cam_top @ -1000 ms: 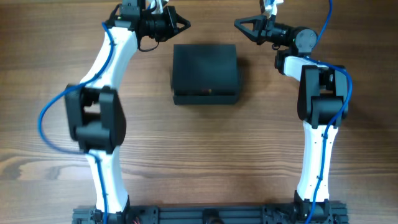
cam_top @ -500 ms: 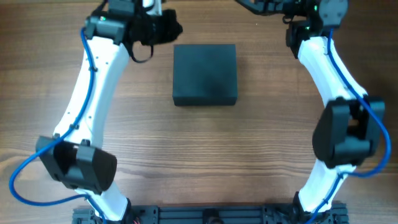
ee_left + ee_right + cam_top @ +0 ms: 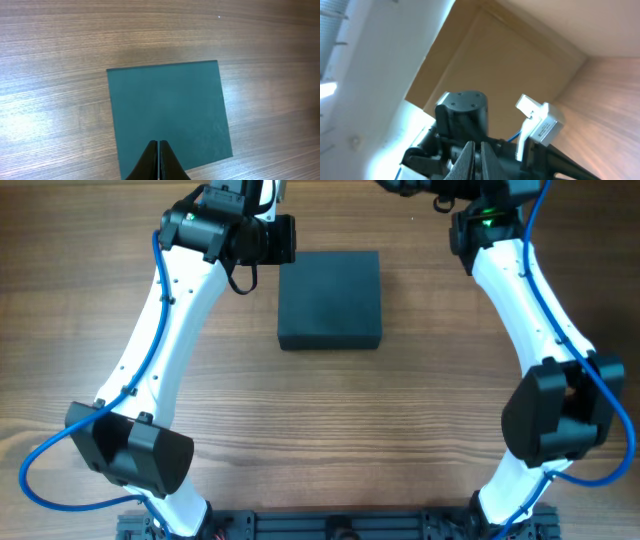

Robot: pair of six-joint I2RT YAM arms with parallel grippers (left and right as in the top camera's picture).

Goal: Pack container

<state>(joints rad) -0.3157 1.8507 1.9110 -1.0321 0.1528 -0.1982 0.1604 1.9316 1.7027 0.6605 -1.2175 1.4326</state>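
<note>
Left pincer (image 3: 158,144) clenched empty by the container (image 3: 330,298), right pincer (image 3: 474,147) clenched too, cut off at the overhead view's top edge; squarish matte teal-black box, flat-topped, lid seam indistinct, on the counter (image 3: 330,430), far half.

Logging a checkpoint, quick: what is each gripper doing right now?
Left gripper: closed, holding nothing.
Right gripper: closed, holding nothing.
</note>
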